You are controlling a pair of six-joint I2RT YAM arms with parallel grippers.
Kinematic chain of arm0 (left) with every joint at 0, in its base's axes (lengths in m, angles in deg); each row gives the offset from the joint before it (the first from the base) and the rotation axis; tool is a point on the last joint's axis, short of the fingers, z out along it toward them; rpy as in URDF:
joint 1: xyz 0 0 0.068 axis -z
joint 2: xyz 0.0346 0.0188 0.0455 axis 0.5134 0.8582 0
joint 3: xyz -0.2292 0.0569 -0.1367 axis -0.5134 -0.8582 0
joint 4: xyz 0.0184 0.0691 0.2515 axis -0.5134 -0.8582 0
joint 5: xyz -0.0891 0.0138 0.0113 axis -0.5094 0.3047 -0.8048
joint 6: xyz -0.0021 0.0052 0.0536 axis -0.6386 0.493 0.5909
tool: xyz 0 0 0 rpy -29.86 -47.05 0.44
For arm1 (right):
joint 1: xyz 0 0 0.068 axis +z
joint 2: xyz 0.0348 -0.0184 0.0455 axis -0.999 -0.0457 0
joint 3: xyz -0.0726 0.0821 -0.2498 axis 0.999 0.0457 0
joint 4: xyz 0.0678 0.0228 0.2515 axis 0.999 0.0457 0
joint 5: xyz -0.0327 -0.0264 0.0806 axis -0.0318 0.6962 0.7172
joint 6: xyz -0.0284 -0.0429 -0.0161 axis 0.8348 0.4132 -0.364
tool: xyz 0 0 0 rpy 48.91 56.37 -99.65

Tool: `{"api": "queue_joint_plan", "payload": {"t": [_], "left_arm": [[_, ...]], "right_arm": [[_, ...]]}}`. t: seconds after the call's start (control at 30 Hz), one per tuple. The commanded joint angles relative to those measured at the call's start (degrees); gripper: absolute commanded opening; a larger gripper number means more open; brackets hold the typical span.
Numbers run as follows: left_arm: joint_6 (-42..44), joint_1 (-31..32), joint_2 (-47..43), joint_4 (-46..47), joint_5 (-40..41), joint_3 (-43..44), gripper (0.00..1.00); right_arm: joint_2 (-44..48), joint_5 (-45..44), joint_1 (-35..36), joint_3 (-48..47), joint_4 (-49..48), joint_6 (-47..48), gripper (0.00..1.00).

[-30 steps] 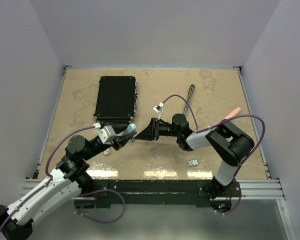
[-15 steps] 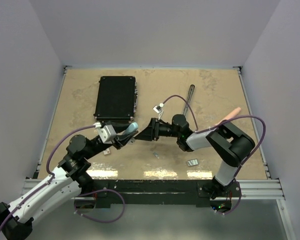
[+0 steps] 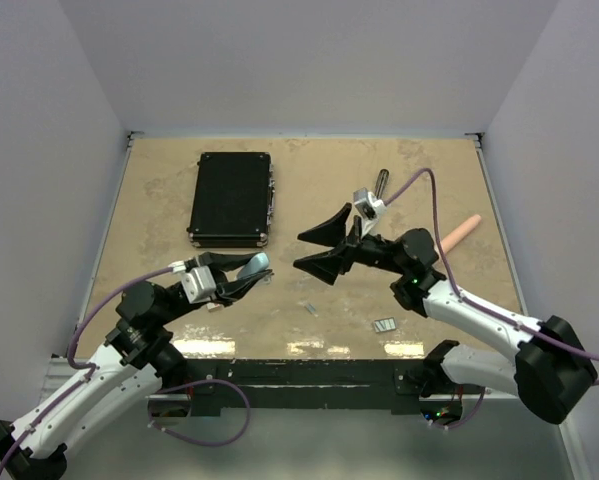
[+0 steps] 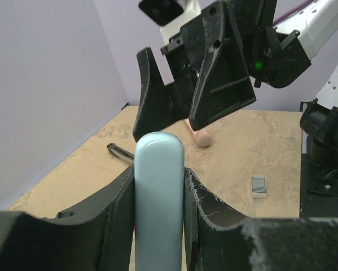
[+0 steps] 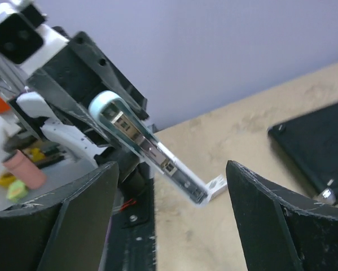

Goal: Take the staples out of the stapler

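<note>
Stapler (image 3: 257,263) clamped in left hand (image 3: 238,281), right hand (image 3: 301,251) spread apart, black case (image 3: 231,198) shut

Bright even light, soft shadows, blurred foreground

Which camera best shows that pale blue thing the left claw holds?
Right wrist: the blue stapler shows its length and metal channel. Left wrist sees only its rounded back; the top view, a small sliver.

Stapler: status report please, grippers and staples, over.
Left gripper shut on stapler. Right gripper open, empty, facing the stapler's tip. One staple strip loose on table. Nothing in the gap between grippers.
</note>
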Motion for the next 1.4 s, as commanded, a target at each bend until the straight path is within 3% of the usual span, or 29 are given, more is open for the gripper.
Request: {"api": "queue_joint_plan", "payload": {"t": [0.0,0.27,0.4,0.57,0.93,1.03,1.13,1.17,1.27,1.3,1.37], "left_arm": [[-2.1,-0.17,-0.5,5.49,-5.57,0.82,0.0],[-7.55,-0.26,-1.64,9.11,-8.31,0.47,0.0],[-8.61,-0.17,-1.99,9.37,-9.37,0.73,0.0],[-8.52,-0.17,-1.91,9.99,-9.8,1.25,0.0],[-8.08,-0.17,-0.85,10.78,-10.42,1.7,0.0],[-7.91,-0.17,-0.94,11.04,-10.16,1.61,0.0],[-7.73,-0.17,-0.85,10.87,-9.9,1.78,0.0],[-7.56,-0.17,-0.76,10.61,-9.89,1.87,0.0],[-6.86,-0.26,-0.76,9.99,-9.63,1.79,0.0],[-6.77,-0.17,-0.85,9.64,-9.11,1.96,0.01],[-5.72,-0.17,-1.11,7.54,-7.44,2.49,0.21]], "right_arm": [[2.85,4.51,0.22,2.82,-5.46,14.99,0.82],[1.89,6.98,4.43,2.56,-9.18,26.77,0.85],[-1.62,4.0,11.97,-2.97,1.44,38.2,0.86],[-5.41,2.77,13.14,-5.17,-1.88,36.98,0.84],[-11.12,3.38,15.25,-7.72,-2.76,36.19,0.7],[-12.0,3.55,15.77,-7.9,-3.37,34.43,0.63],[-11.83,3.47,15.78,-7.29,-4.42,33.64,0.4],[-11.74,3.12,15.78,-6.94,-4.95,33.46,0.23],[-10.69,2.07,15.78,-6.06,-5.66,33.03,0.02],[-10.34,1.28,15.78,-5.79,-5.4,32.67,0.0],[-9.03,-0.57,15.69,-5.18,-5.31,31.71,0.0]]}}
